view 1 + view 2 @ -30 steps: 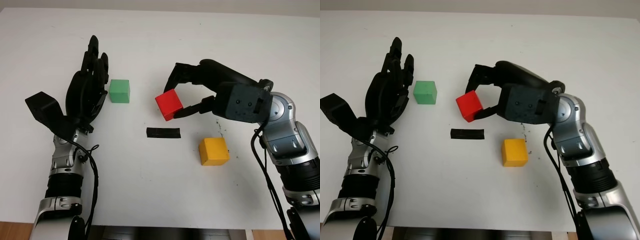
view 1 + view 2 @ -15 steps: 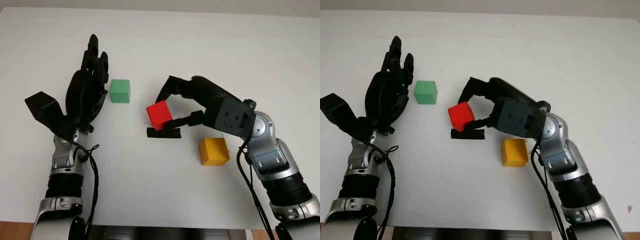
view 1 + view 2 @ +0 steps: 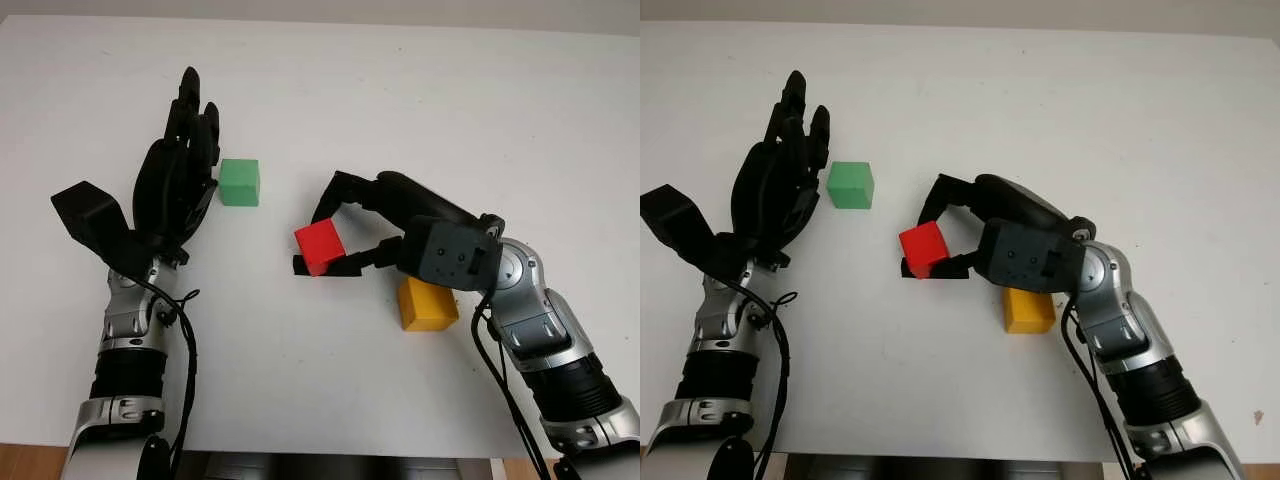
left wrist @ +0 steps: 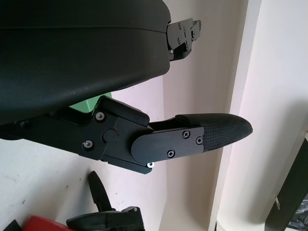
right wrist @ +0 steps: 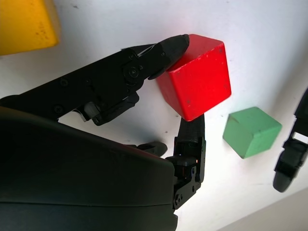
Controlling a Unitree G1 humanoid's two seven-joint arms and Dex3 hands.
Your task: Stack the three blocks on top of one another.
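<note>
My right hand (image 3: 345,235) is shut on the red block (image 3: 319,246), holding it tilted over the black tape mark (image 3: 343,268) in the middle of the table; whether the block touches the table I cannot tell. In the right wrist view black fingers (image 5: 171,48) pinch the red block (image 5: 197,82) from two sides. The yellow block (image 3: 428,308) lies just nearer me than the hand, partly under its wrist. The green block (image 3: 239,182) sits farther back left. My left hand (image 3: 178,180) is open, raised upright just left of the green block.
The white table (image 3: 330,390) has bare surface in front and at the back. Its front edge (image 3: 320,452) runs along the bottom of the eye views.
My right hand has carried the red block left and toward me, from beside the tape mark's far right down onto or just over the mark. The left hand has stayed still.
</note>
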